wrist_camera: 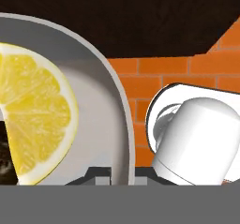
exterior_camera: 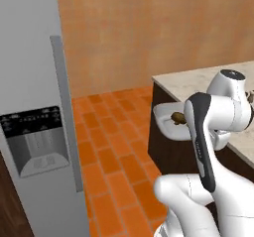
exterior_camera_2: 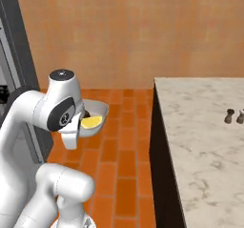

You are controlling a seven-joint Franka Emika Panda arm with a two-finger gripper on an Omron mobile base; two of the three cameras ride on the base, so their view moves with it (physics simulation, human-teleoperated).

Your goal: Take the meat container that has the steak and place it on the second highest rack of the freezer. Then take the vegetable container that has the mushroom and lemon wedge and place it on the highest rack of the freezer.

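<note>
I held the vegetable container (exterior_camera_2: 93, 119) level, clear of the worktop (exterior_camera_2: 200, 141) and over the brick floor (exterior_camera_2: 121, 141), so the loose lemon wedge (wrist_camera: 35, 113) and mushroom (exterior_camera: 177, 117) would not slide out. My end effector (wrist_camera: 123, 174) was pinched narrow on the container's thin rim, which rose between the tips. The container was smooth, pale and shallow with rounded corners; the wedge looked glossy and pulpy, the mushroom dull and lumpy. The grey freezer (exterior_camera: 34, 117) stood at the left, its door open.

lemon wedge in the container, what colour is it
Bright yellow lemon wedge, clearest in the hand view.
</note>
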